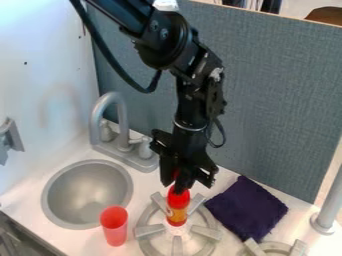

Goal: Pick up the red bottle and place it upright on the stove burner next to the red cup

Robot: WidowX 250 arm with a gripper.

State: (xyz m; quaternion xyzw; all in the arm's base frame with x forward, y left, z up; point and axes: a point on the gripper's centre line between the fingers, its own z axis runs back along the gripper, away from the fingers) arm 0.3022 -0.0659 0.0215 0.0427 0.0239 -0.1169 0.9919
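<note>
The black gripper (177, 180) hangs over the counter with its fingers shut around the top of a red bottle (178, 206) that has a yellow and orange label. The bottle is upright, over the middle of a grey stove burner grate (148, 230); whether its base touches the burner cannot be told. Left of the grate stands a translucent red cup (114, 226). To the right lies a dark purple cloth (247, 207).
A round grey sink (87, 192) is at the left, with a grey faucet (121, 117) behind it. Part of a second grate (275, 247) shows at the lower right, near a grey post (327, 210). A grey-blue panel (274, 100) stands behind.
</note>
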